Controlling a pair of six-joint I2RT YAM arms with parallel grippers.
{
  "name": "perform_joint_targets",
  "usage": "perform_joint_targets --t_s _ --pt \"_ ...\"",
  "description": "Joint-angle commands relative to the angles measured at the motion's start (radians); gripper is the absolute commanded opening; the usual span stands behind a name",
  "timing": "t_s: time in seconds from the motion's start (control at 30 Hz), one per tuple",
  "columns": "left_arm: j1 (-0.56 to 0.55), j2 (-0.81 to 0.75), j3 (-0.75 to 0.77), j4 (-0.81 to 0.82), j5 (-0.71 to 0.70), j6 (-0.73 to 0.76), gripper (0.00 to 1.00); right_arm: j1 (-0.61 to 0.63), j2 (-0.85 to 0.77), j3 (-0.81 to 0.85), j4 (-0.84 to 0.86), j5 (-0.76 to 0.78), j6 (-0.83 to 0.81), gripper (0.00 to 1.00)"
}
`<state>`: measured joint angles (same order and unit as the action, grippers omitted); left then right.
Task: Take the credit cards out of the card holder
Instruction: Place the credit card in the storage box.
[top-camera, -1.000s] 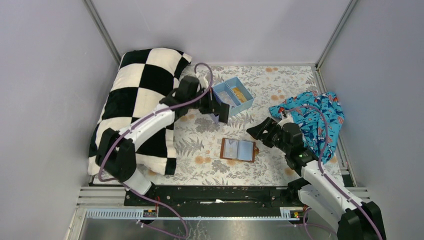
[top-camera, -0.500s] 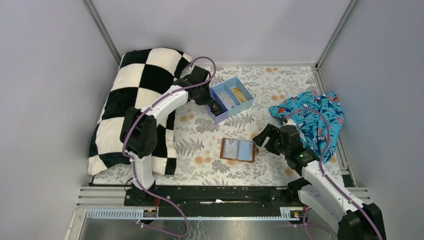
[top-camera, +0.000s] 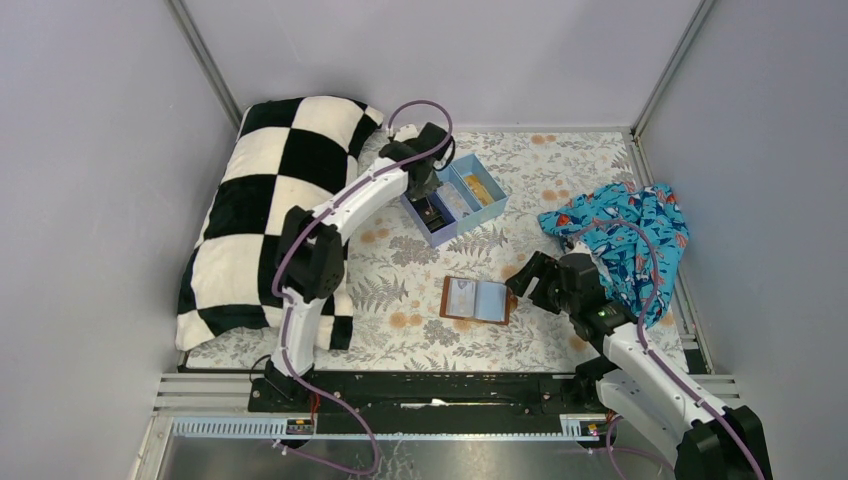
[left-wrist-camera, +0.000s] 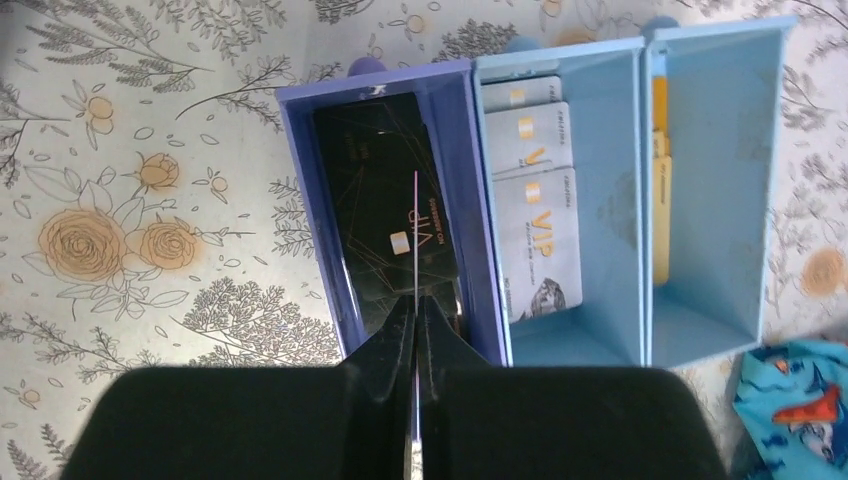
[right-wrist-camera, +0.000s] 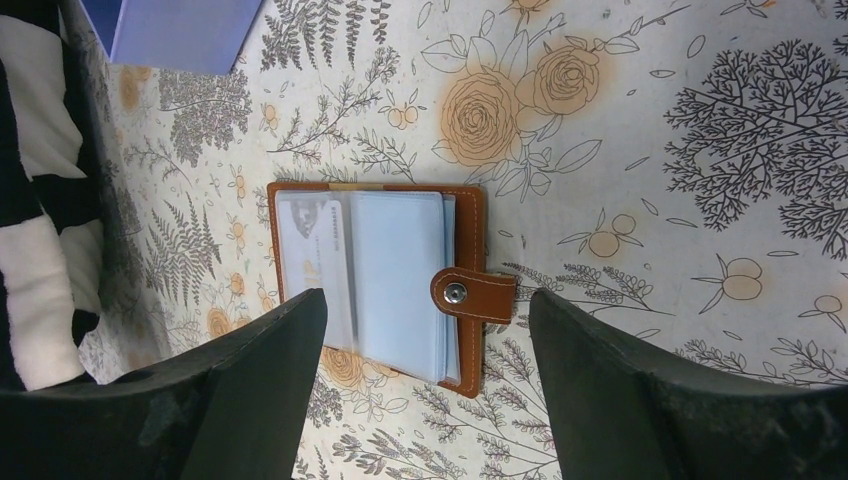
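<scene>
While my left tool (left-wrist-camera: 415, 308) pinches a card (left-wrist-camera: 415, 230) edge-on over the three-compartment tray (left-wrist-camera: 476, 180), right tool (right-wrist-camera: 425, 310) wide open and empty, a crooked release could bounce it out.

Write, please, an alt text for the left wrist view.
The shut left gripper pinches a thin card edge-on above a three-part tray. A black card lies in its purple part, pale VIP cards in the middle, yellow cards at the other end.
</scene>
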<state>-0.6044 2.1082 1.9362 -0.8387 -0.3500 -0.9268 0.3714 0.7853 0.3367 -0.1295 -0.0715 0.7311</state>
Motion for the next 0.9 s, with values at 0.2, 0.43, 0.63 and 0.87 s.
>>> perform_joint_targets --t_s 0.2,0.43,0.63,0.87 --pt "-0.018 0.078 0.084 -0.212 -0.142 -0.213 0.0 0.003 -0.024 -0.023 0.017 -0.018 0.019 0.81" --pt "-0.036 0.122 0.113 -0.369 -0.23 -0.305 0.0 0.003 -0.003 -0.021 0.037 -0.036 0.011 0.81" --pt "-0.03 0.131 0.114 -0.418 -0.31 -0.23 0.0 0.002 0.027 -0.029 0.068 -0.07 0.014 0.81" --pt "0.011 0.18 0.189 -0.506 -0.403 -0.107 0.0 0.003 0.055 -0.031 0.078 -0.1 0.016 0.81"
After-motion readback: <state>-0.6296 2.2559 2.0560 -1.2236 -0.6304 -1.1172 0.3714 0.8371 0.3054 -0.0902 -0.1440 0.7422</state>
